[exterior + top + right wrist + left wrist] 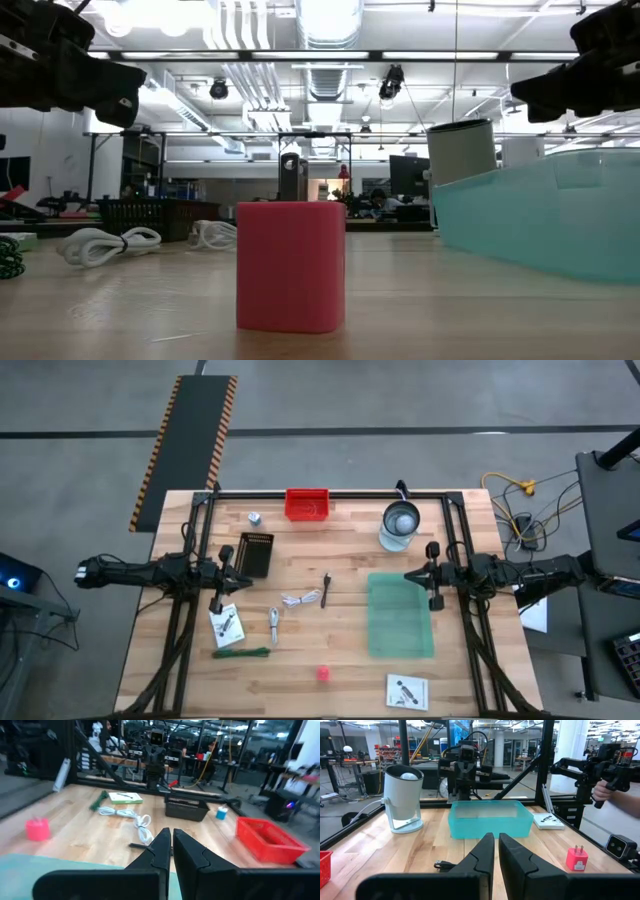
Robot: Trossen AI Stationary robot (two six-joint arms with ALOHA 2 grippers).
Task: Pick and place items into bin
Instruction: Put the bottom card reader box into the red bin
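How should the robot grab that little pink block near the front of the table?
The pink block stands upright and alone on the wood, with flat vertical sides in the low view. Likely best: come straight down from above and pinch two opposite flat sides around the middle. Nothing crowds it; the green tie and the card lie well apart.

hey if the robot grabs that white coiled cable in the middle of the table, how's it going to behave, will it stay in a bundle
The white cable is tied around its middle, so it probably stays in a bundle, with only its loops drooping from a one-point grip. It looks thin and light, so pushing it would likely drag it across the wood table. Both grippers, left and right, hang shut, away from it.
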